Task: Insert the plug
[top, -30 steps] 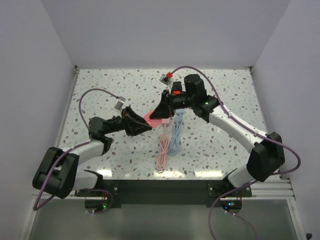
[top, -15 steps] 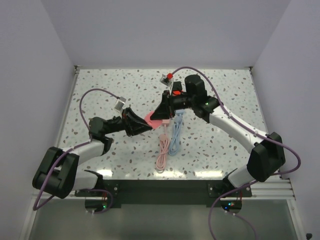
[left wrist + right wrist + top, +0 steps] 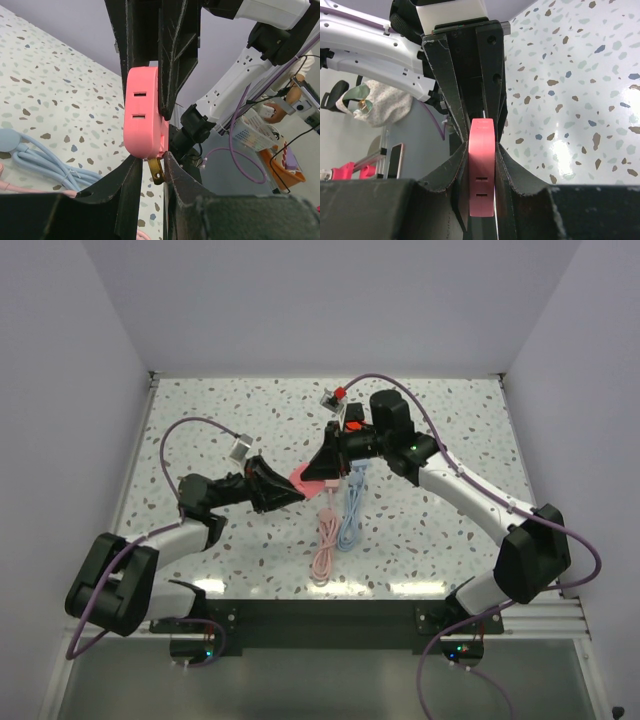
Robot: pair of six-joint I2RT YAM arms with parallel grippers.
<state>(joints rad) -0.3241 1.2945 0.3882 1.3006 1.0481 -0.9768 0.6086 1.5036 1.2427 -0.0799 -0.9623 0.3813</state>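
Note:
A pink plug [image 3: 304,478], a flat rounded block with two slots in its edge and a brass prong [image 3: 156,170] at one end, hangs above the speckled table between both arms. My right gripper [image 3: 482,167] is shut on its flat faces. In the left wrist view those black fingers [image 3: 172,60] come down from above onto the plug [image 3: 142,112]. My left gripper [image 3: 150,167] is closed in on the plug's prong end, its fingertips touching the pink body and the prong. In the top view the left gripper [image 3: 288,491] and the right gripper [image 3: 320,471] meet tip to tip.
A coiled pink cable [image 3: 325,536] and a coiled blue cable [image 3: 350,514] lie on the table [image 3: 450,420] just below the grippers. Purple wrist cables [image 3: 180,430] arc over each arm. White walls close in the table's back and sides.
The left gripper's fingers have drawn in onto the plug's prong end. Both arms and the plug stay where they were.

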